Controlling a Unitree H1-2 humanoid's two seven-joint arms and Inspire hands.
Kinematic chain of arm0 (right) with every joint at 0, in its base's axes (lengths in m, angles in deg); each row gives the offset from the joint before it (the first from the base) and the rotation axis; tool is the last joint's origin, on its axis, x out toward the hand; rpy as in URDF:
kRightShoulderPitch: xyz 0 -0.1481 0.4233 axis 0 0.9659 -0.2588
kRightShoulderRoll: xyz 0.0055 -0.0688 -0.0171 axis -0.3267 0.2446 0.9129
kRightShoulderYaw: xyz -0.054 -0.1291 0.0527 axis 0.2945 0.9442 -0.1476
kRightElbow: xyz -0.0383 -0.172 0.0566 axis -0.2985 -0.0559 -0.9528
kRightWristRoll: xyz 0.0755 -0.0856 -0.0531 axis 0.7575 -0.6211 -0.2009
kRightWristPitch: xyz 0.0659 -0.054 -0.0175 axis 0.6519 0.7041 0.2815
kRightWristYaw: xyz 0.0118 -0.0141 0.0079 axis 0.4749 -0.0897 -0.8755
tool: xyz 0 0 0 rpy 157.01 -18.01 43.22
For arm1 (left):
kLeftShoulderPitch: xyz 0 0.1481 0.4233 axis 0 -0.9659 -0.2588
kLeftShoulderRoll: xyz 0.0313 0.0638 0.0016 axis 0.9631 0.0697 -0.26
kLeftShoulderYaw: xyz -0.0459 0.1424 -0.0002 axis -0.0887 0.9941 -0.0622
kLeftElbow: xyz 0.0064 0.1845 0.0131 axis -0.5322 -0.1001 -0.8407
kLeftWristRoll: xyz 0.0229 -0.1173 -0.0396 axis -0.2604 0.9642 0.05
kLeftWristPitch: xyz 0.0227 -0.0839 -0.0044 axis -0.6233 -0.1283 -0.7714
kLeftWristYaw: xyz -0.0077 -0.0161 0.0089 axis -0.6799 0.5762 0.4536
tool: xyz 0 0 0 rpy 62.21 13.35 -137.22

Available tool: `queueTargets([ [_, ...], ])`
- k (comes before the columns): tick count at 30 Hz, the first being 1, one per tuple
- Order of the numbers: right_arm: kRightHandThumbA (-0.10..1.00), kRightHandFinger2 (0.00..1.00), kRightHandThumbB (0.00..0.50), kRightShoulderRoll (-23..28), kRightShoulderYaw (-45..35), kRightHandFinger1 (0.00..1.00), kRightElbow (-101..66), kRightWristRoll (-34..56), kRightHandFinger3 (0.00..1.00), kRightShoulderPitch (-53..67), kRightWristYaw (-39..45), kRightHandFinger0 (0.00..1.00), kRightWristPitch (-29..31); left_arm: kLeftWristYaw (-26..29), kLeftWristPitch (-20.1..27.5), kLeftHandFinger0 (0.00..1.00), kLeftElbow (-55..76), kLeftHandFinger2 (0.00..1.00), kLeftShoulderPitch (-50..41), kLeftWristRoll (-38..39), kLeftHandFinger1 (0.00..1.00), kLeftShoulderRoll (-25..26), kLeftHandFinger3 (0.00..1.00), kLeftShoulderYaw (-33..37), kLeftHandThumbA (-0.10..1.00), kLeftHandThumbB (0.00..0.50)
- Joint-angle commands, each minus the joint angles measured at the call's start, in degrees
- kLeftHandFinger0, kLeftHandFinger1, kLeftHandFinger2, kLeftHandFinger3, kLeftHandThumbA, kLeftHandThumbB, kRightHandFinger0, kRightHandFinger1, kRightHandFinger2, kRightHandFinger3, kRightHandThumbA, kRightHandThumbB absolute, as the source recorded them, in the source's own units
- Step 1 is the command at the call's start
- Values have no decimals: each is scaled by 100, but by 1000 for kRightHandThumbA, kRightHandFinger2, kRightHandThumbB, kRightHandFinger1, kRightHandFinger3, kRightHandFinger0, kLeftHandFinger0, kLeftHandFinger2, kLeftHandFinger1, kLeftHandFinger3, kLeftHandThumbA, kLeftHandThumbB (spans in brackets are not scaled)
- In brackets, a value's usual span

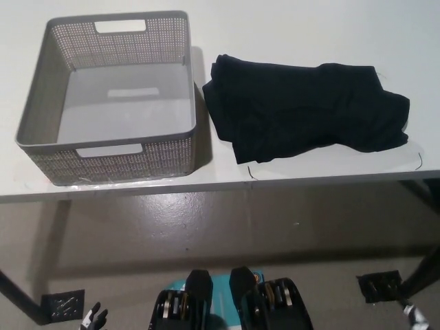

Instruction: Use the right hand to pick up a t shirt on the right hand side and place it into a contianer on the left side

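A black t-shirt (306, 110) lies crumpled on the right half of the white table (289, 27). An empty grey perforated basket (48, 155) with handle cut-outs stands on the left half, a small gap from the shirt. Both hands are far below the table's front edge. Only a sliver of my left hand (93, 318) shows at the bottom left corner. A small tip of my right hand (412, 316) shows at the bottom right corner. Neither hand touches anything.
The table's front edge (220, 187) runs across the middle of the view. Below it is bare floor. Dark table legs with foot plates (62, 302) (378, 285) stand at both lower sides.
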Motion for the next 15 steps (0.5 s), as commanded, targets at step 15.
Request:
queueTargets([
  [15,919,1000,497,559,-825,1000,-2112,-1156,1000,-2895,962,1000,-2527,290,336,1000,86,977,190,-351,1000,47,1000,62,1000,300],
])
